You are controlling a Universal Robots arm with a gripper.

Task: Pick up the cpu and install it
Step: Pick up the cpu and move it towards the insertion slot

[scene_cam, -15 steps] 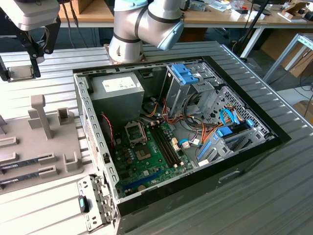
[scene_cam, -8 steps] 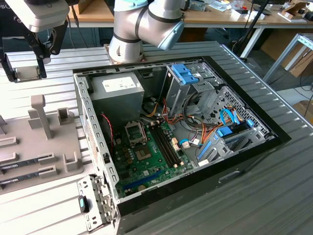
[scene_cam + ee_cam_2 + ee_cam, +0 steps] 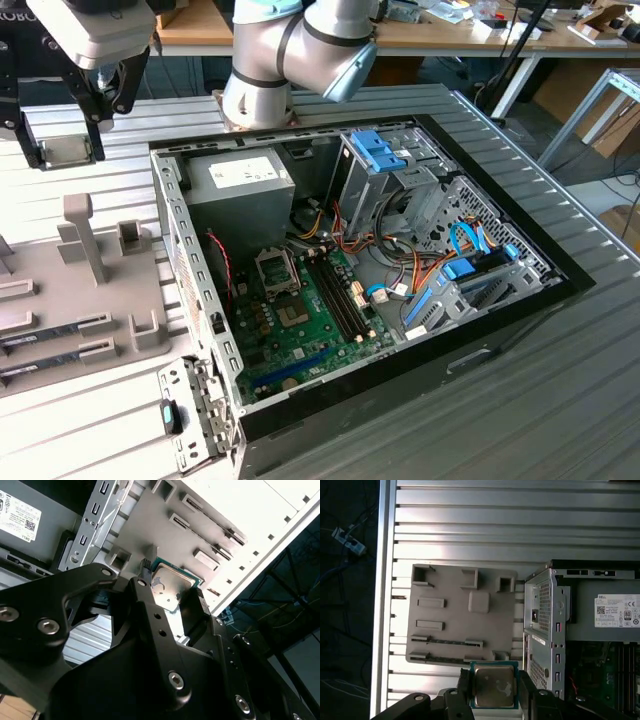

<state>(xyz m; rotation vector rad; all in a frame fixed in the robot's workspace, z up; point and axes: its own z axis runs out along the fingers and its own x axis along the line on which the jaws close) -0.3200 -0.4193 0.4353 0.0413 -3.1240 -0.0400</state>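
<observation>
Ribbed metal table [image 3: 560,340] fills the foreground, pale grey slats. Behind table: wooden desk [image 3: 420,36] w/ white legs [image 3: 512,85], misc clutter [image 3: 470,12] on top. Off table's edge on exterior view's right: grey metal frame [image 3: 583,113]. Beside table, dark floor [image 3: 345,630] w/ loose cables [image 3: 342,682] & power strip [image 3: 347,539].

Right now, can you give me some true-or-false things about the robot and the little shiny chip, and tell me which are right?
1. The gripper holds the cpu between its fingers. True.
2. The cpu sits on the motherboard. False: it is in the gripper, outside the computer case.
3. The computer case is open, so its motherboard shows. True.
4. The grey tray lies inside the computer case. False: it lies beside the case on the slatted table.
5. In the first wrist view, the cpu's silvery top faces the camera. True.
</observation>
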